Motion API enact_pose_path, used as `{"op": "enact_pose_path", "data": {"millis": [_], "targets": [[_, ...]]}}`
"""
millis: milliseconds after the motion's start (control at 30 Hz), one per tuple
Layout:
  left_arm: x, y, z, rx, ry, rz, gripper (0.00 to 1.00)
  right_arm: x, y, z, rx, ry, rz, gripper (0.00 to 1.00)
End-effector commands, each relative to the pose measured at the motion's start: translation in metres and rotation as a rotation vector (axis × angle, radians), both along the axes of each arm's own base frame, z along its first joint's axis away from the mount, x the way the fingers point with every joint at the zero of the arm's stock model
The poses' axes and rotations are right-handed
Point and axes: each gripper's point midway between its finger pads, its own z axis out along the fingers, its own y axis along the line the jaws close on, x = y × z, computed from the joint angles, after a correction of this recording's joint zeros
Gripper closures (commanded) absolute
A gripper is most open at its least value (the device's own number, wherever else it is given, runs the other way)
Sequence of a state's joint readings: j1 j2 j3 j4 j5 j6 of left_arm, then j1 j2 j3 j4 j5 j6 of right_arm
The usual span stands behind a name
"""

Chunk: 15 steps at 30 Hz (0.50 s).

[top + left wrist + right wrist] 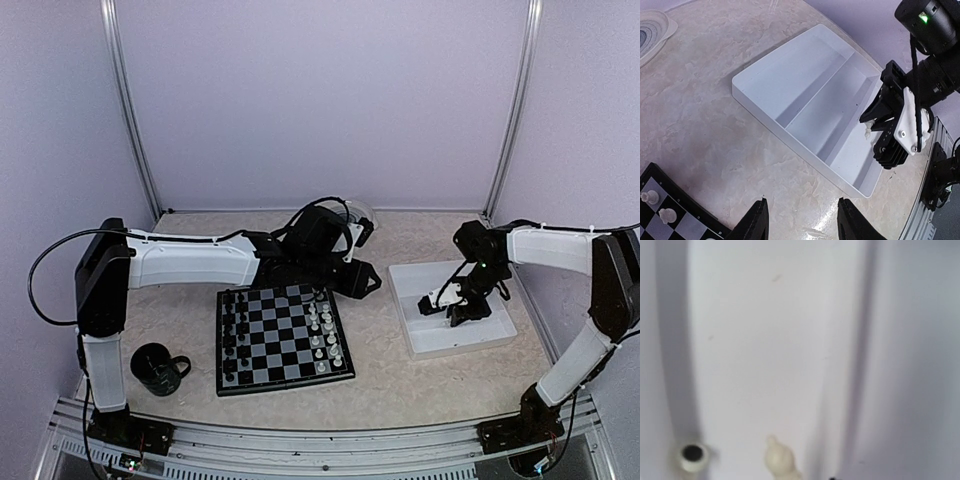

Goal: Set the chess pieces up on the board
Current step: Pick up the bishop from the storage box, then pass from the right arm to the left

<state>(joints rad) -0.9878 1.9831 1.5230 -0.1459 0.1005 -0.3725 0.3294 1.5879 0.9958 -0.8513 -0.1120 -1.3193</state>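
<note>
The board [285,338] lies at the centre of the table, with black chess pieces [233,330] along its left side and white chess pieces [322,328] along its right. My left gripper [367,282] hovers past the board's back right corner. In the left wrist view it is open [802,220] over bare table, holding nothing. My right gripper [440,305] reaches down into the white tray [500,335]. A white chess piece [868,132] sits at its fingertips, and in the right wrist view that piece [780,462] pokes up from the bottom edge. The fingers themselves are out of that frame.
Another pale piece [692,454] lies on the tray floor, its hollow base facing the camera. A divider [815,92] splits the tray lengthwise. A black mug [158,368] stands left of the board. A pale round dish [650,30] lies at the back.
</note>
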Motion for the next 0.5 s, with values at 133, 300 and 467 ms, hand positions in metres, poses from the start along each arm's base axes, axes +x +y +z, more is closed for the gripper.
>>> {"op": "enact_pose_path", "data": {"millis": [133,300,467], "targets": [[0.0,-0.016,0.016,-0.064,-0.006,-0.049,0.52,-0.006,0.028,0.024,0.256,0.143,-0.156,0.86],[-0.01,-0.031,0.017,-0.125,0.035,-0.12,0.52,0.009,0.056,0.06,0.477,0.209,-0.27,0.86],[-0.016,-0.045,0.016,-0.194,0.059,-0.175,0.52,0.024,0.079,0.102,0.695,0.311,-0.375,0.85]]}}
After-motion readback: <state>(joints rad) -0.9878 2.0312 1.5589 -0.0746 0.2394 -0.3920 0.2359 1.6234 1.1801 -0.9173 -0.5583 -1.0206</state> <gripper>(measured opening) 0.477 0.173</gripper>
